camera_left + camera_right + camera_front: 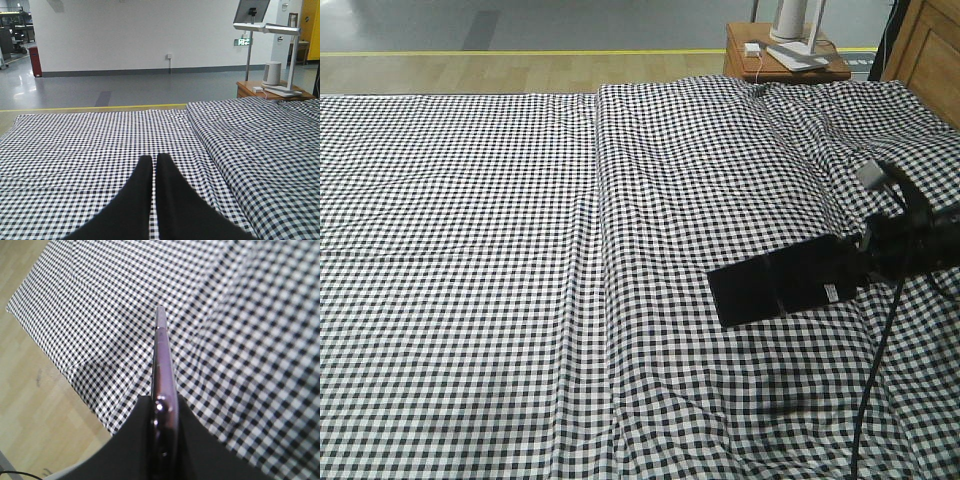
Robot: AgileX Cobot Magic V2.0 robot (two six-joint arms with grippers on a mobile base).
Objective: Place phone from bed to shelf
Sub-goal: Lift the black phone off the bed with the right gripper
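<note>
Right gripper (855, 270) clamped on one end of phone (780, 288), phone held above bed (470, 250), left gripper (154, 167) pressed closed, empty

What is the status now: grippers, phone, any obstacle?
Left gripper shut, empty, over the bed. Right gripper shut on the phone, held above the bed. Shelf not in view; nothing near the phone.

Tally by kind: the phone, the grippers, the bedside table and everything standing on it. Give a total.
phone: 1
grippers: 2, the left gripper and the right gripper
bedside table: 1
lamp: 1
white cylinder: 1
small white block: 1
Total: 7
</note>
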